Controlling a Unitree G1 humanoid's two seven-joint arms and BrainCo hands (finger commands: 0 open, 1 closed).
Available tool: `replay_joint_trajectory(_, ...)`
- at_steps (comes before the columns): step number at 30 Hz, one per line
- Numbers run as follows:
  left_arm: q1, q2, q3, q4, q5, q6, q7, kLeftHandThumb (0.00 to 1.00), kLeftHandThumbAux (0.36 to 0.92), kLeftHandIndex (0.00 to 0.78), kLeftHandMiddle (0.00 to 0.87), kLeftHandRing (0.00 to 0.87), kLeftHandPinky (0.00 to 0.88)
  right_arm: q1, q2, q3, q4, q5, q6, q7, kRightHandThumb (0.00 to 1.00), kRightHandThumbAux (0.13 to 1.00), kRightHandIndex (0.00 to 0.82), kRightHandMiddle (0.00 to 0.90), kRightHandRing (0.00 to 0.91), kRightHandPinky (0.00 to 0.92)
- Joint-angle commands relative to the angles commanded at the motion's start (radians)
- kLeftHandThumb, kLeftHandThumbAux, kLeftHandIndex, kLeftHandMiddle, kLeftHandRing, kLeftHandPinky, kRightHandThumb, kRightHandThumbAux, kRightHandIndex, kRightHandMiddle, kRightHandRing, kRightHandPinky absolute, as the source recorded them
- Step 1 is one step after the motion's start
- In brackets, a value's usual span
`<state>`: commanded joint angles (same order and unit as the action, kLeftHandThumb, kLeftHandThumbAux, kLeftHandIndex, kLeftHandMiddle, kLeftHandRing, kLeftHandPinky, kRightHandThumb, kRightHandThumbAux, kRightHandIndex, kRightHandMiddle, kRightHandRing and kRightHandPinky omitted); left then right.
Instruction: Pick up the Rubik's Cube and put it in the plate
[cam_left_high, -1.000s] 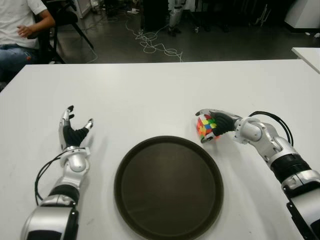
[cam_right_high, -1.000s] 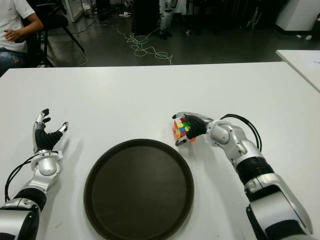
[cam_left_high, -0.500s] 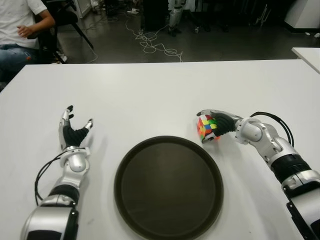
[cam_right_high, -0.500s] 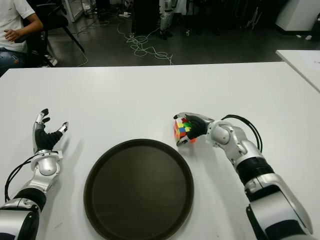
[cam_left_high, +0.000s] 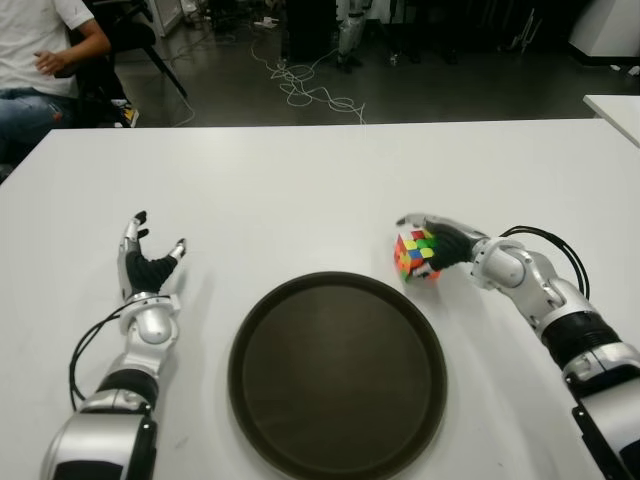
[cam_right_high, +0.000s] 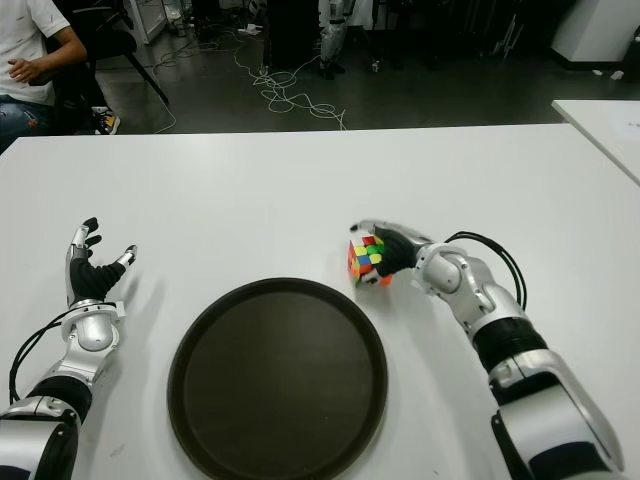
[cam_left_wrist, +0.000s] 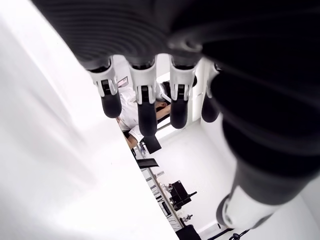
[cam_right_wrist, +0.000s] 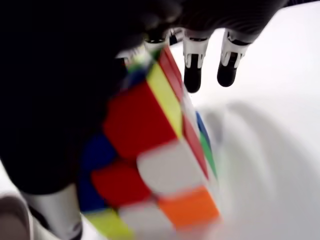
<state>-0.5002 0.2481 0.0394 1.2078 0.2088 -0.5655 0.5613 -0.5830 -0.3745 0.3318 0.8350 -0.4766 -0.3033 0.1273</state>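
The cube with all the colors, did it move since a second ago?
Only a tiny bit. The right hand is open around the Rubik's Cube and has drifted slightly toward the robot's right and farther out, beside the plate's far right rim, not over it. The plate and the open left hand stayed put.

Bright, even light; wrist views blurred, perhaps from closeness.

The robot's right hand (cam_right_high: 392, 250) is open around the multicoloured Rubik's Cube (cam_right_high: 367, 260) just beyond the round dark brown plate (cam_right_high: 277, 378).
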Motion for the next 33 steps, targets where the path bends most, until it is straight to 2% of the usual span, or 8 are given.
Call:
replay_joint_trajectory(3, 0.000, 0.000, 0.002, 0.000, -0.001, -0.002, -0.002, 0.000, 0.786, 0.139, 0.156, 0.136, 0.076, 0.005, 0.021, -0.026, 0.023, 0.018, -0.004, -0.057, 0.000, 0.868, 0.279, 0.329, 0.385, 0.445)
replay_joint_trajectory(4, 0.001, 0.000, 0.003, -0.001, 0.000, -0.003, -0.003, 0.000, 0.782, 0.142, 0.157, 0.139, 0.082, 0.008, 0.030, -0.039, 0.030, 0.028, -0.004, -0.081, 0.135, 0.842, 0.308, 0.403, 0.452, 0.503)
replay_joint_trajectory(5, 0.001, 0.001, 0.003, -0.001, 0.000, -0.004, -0.003, 0.000, 0.775, 0.146, 0.159, 0.144, 0.092, 0.010, 0.037, -0.048, 0.036, 0.036, -0.005, -0.098, 0.333, 0.804, 0.350, 0.512, 0.551, 0.590)
replay_joint_trajectory(6, 0.001, 0.001, 0.003, -0.001, 0.001, -0.004, -0.003, 0.000, 0.771, 0.149, 0.159, 0.146, 0.099, 0.011, 0.045, -0.059, 0.041, 0.045, -0.004, -0.115, 0.460, 0.779, 0.377, 0.582, 0.614, 0.645)
replay_joint_trajectory(9, 0.001, 0.002, 0.003, -0.001, 0.003, -0.003, -0.003, 0.000, 0.772, 0.144, 0.151, 0.138, 0.085, 0.010, 0.059, -0.075, 0.054, 0.058, 0.000, -0.141, 0.612, 0.749, 0.411, 0.682, 0.697, 0.701)
replay_joint_trajectory(15, 0.001, 0.001, 0.007, -0.001, -0.004, -0.010, -0.018, 0.000, 0.778, 0.143, 0.150, 0.143, 0.117, 0.003, 0.077, -0.097, 0.074, 0.072, 0.024, -0.176, 0.681, 0.734, 0.428, 0.737, 0.747, 0.744)
replay_joint_trajectory(24, 0.003, 0.004, 0.003, -0.004, 0.008, -0.015, -0.012, 0.000, 0.782, 0.139, 0.149, 0.132, 0.076, 0.004, 0.089, -0.117, 0.074, 0.080, 0.035, -0.195, 0.691, 0.730, 0.432, 0.755, 0.764, 0.756)
replay_joint_trajectory(33, 0.002, 0.002, 0.001, -0.002, 0.014, -0.003, 0.008, 0.000, 0.776, 0.150, 0.163, 0.157, 0.112, 0.004, 0.090, -0.121, 0.069, 0.090, 0.041, -0.191, 0.693, 0.728, 0.434, 0.766, 0.778, 0.772)
